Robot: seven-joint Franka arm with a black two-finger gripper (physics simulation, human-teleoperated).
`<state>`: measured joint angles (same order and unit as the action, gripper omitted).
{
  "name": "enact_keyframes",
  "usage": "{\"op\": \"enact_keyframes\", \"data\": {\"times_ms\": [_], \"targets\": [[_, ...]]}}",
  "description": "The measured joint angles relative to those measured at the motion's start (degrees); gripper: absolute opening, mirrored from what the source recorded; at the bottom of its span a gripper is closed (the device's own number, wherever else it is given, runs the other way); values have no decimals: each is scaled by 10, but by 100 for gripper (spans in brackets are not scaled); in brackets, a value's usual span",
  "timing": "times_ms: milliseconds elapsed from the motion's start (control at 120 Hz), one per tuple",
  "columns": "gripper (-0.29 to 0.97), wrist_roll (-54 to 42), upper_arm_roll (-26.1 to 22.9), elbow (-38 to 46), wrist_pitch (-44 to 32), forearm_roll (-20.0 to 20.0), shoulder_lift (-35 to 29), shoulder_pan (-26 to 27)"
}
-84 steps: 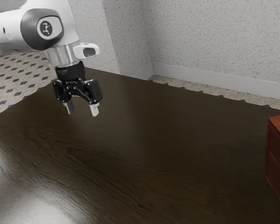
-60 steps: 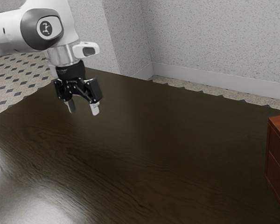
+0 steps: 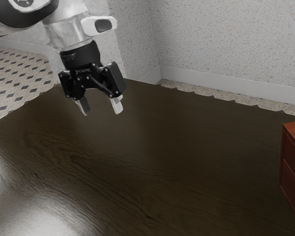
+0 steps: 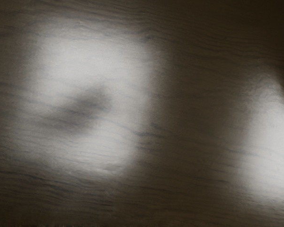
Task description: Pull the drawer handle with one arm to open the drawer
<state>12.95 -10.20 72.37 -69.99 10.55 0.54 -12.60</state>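
A reddish-brown drawer cabinet (image 3: 292,169) stands at the exterior view's right edge, cut off by the frame; its front shows stacked drawers, and a pale bit at the frame edge may be a handle. My black gripper (image 3: 101,105) hangs open above the dark wooden table (image 3: 152,162) at the upper left, far from the cabinet, with nothing between its fingers. The wrist view looks down on the glossy table surface (image 4: 180,123) with bright reflections.
Speckled walls meet in a corner behind the table, with a white baseboard (image 3: 231,83) along the back. Patterned floor tiles (image 3: 19,83) show at the exterior view's left. A wide stretch of tabletop lies between the gripper and the cabinet.
My hand has risen and shifted toward the exterior view's right. The fingers stay open. The cabinet has not moved.
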Motion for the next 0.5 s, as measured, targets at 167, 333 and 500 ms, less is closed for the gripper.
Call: {"op": "enact_keyframes", "data": {"times_ms": [167,333,500], "targets": [[68,105,-15,28,-42,-45,4,68],[68,209,-18,34,-72,-63,39,183],[68,330,-19,34,-105,-74,75,248]]}}
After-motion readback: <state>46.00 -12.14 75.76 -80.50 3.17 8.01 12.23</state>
